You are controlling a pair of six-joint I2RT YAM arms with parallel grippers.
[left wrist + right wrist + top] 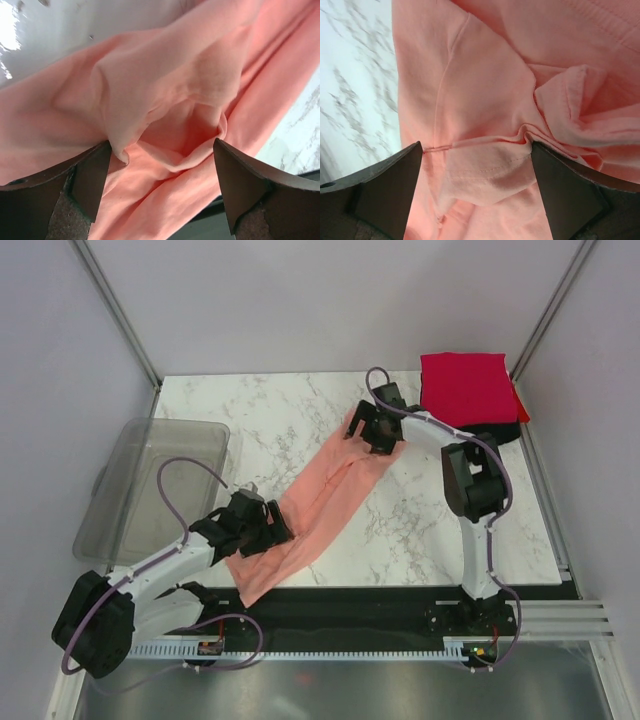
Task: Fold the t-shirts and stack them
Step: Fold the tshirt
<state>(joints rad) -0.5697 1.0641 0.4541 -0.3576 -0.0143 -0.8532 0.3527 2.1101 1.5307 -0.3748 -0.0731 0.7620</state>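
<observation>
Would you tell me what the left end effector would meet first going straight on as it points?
The pink shirt: a bunched fold lies right ahead of the left end effector, between its open jaws, though how near is unclear.

Between the dark, matt fingers (92,175) of the left gripper (162,144), the salmon-pink t-shirt (165,85) is soft, matt, creased cloth. Beyond the gripper, the table (50,35) looks glossy and marble-patterned. To its left, the tub (150,485) is smooth, grey, see-through plastic.
</observation>
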